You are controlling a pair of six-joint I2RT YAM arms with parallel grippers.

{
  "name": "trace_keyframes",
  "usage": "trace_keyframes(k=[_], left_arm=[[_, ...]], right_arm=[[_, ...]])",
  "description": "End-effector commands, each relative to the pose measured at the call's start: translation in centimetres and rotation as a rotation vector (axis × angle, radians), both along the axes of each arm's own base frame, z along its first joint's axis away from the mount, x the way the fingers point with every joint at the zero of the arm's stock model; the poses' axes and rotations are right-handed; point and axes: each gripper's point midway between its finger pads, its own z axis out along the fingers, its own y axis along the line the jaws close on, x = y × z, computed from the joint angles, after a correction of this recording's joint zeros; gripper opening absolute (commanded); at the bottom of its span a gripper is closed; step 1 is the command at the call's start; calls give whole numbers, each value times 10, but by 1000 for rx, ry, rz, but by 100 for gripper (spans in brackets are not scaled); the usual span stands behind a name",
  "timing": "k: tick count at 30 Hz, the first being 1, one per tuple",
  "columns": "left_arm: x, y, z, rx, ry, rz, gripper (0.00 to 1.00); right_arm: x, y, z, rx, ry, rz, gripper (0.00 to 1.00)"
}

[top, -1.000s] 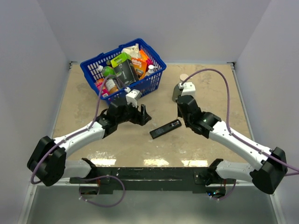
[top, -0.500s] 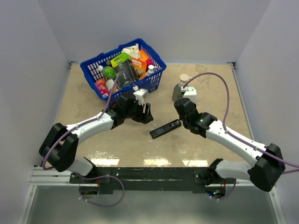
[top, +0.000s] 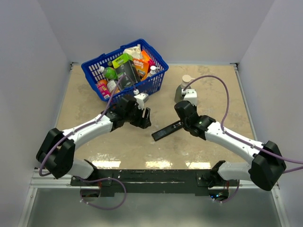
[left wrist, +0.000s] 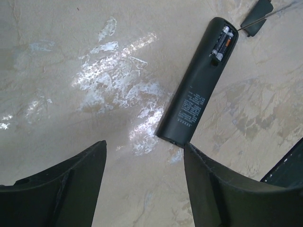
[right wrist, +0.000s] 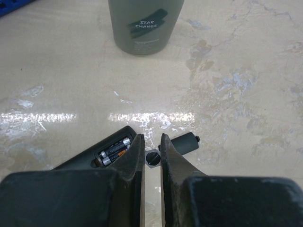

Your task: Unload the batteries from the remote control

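Closing in on the opened battery slot, with the cover off and both cells not yet lifted out.
The remote control (left wrist: 191, 90), a slim matte-black plastic bar with fine white print, lies flat on the glossy, mottled beige tabletop (left wrist: 71, 71) between the 2 arms. The 2 batteries (left wrist: 221, 42), small silvery cylinders with dark and orange wraps, sit side by side in the recess at the end nearer the right arm. A short flat black cover (left wrist: 258, 12) lies just beside that end. The right claw (right wrist: 151, 142) is pinched shut on a thin tool, its tip just beside the slot. The left claw (left wrist: 144, 146) hangs wide open and empty near the remote's other end. The next move probably calls for a fine levering touch under 1 cell, with the smooth, slide-prone bar pinned.
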Motion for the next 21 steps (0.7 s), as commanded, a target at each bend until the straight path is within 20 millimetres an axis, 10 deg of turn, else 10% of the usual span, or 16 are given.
trace_keyframes(k=[1, 21], left_arm=[[4, 8, 17, 9, -52, 23, 70], [-27, -3, -23, -117, 80, 12, 68]], right_arm=[[11, 17, 16, 109, -69, 25, 0], [17, 83, 6, 312, -19, 235, 0]])
